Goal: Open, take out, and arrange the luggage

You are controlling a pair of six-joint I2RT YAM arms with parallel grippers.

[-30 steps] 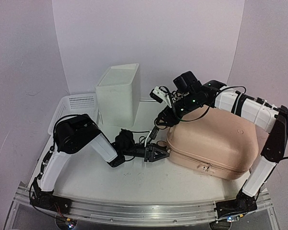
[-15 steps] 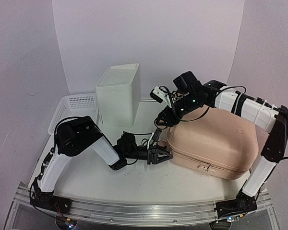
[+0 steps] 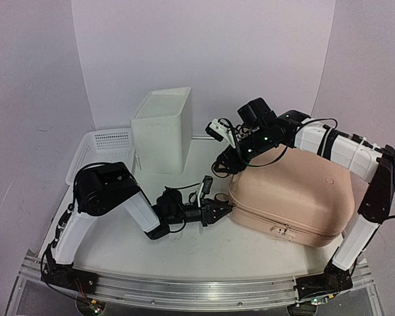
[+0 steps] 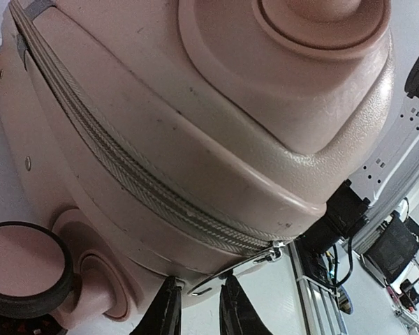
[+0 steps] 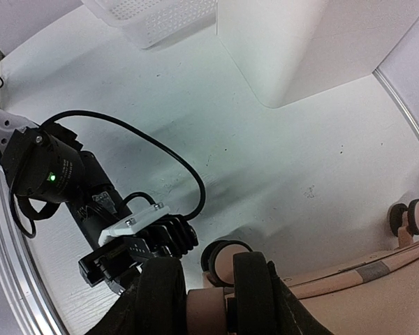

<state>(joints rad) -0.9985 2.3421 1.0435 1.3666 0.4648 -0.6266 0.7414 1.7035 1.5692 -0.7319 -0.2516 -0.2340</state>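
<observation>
Peach-pink hard-shell suitcase [image 3: 296, 194], top view: I see it lying flat, lid down, on the right half of the white table [image 3: 197, 253].
Left gripper [image 3: 222, 209], top view: low over the table, tips at the suitcase's near-left corner.
Right gripper [image 3: 222, 170], top view: down at the far-left corner of the suitcase.
White plastic box [image 3: 161, 128], top view: upright, left of the suitcase and apart from it; a white mesh basket [image 3: 99, 148] lies just beside it on the left.
Zipper seam [image 4: 126, 167], left wrist view: runs diagonally across the shell, closed along all I can see.
Silver zipper pull [image 4: 244, 264], left wrist view: at the seam's lower-right end, its tip at my left fingertips.
Left fingers [image 4: 169, 310], left wrist view: a narrow gap between them; I cannot tell whether they pinch the pull.
Black-and-pink caster wheel [image 4: 21, 269], left wrist view: lower left, under the shell's corner.
Right fingers [image 5: 255, 286], right wrist view: clenched on a pink caster mount of the suitcase, which fills the space between them, just by another caster wheel [image 5: 220, 255].
Left gripper, right wrist view: beside that caster mount, low over the table, a black cable [image 5: 174, 160] looping off its wrist.
</observation>
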